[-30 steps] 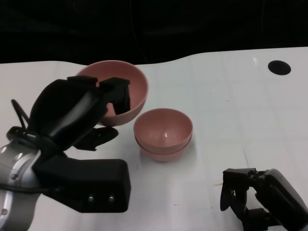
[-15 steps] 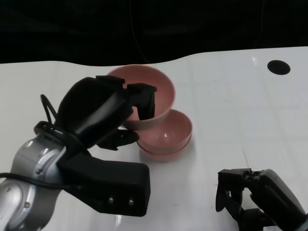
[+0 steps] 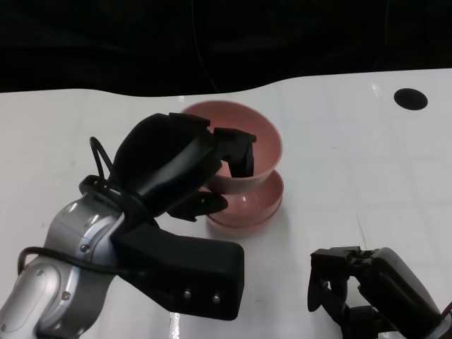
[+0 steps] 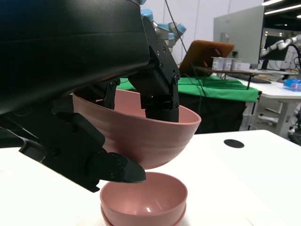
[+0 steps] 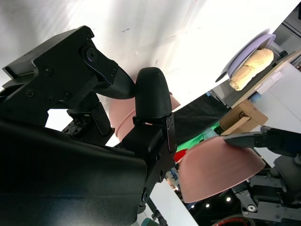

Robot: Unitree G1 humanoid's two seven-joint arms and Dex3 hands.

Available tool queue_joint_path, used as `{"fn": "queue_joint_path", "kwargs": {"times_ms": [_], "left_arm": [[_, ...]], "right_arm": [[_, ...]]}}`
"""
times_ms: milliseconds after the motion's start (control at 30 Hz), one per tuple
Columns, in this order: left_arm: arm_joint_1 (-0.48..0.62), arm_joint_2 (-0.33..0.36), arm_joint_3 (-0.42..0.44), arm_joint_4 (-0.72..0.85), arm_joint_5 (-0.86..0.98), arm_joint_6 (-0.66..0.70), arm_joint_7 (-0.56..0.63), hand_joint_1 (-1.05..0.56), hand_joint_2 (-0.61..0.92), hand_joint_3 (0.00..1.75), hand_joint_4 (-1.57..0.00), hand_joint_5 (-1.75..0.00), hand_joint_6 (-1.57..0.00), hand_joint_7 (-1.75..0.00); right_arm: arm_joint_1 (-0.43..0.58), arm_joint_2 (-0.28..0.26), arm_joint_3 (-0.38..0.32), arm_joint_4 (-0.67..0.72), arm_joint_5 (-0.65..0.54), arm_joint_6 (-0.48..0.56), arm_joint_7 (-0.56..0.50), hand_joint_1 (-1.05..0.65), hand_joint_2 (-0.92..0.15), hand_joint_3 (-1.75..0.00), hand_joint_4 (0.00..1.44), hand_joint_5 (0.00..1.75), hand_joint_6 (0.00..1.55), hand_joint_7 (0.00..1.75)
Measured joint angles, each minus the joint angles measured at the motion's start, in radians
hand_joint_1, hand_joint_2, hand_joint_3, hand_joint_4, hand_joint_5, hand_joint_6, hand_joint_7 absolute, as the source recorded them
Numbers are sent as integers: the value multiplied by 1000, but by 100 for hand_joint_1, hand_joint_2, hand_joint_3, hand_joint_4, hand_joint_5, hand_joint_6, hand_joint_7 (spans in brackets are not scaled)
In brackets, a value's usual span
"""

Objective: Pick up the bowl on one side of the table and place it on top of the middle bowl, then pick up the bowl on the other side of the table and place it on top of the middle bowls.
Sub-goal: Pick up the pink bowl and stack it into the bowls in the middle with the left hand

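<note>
My left hand (image 3: 180, 166) holds a large pink bowl (image 3: 260, 145) by its rim, fingers inside and thumb under the wall. The bowl hangs just above the stacked pink bowls (image 3: 251, 206) in the middle of the table. In the left wrist view the held bowl (image 4: 141, 134) floats a short way over the stack (image 4: 146, 202), offset to one side, with my fingers (image 4: 157, 89) hooked over its rim. My right hand (image 3: 367, 293) rests near the table's front edge at the right, holding nothing, fingers nearly closed. The right wrist view shows the held bowl (image 5: 218, 169).
A black round hole (image 3: 410, 98) marks the white table (image 3: 353, 155) at the far right. The table's back edge runs against a dark background. The left forearm (image 3: 78, 282) fills the lower left of the head view.
My left hand has carried the large bowl to the right, from beside the middle stack to above it. The right hand has barely shifted.
</note>
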Motion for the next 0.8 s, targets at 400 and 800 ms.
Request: {"fn": "queue_joint_path", "kwargs": {"times_ms": [400, 800], "left_arm": [[1, -38, -6, 121, 0, -124, 143, -19, 55, 87, -77, -171, -76, -147], [8, -52, -13, 223, 11, -199, 273, -18, 58, 83, -77, -168, -87, -113]], "right_arm": [[14, 0, 16, -22, 0, 19, -1, -14, -49, -127, 85, 175, 74, 151], [17, 0, 19, -29, -6, 22, -18, -15, -52, -126, 86, 175, 72, 155]]}}
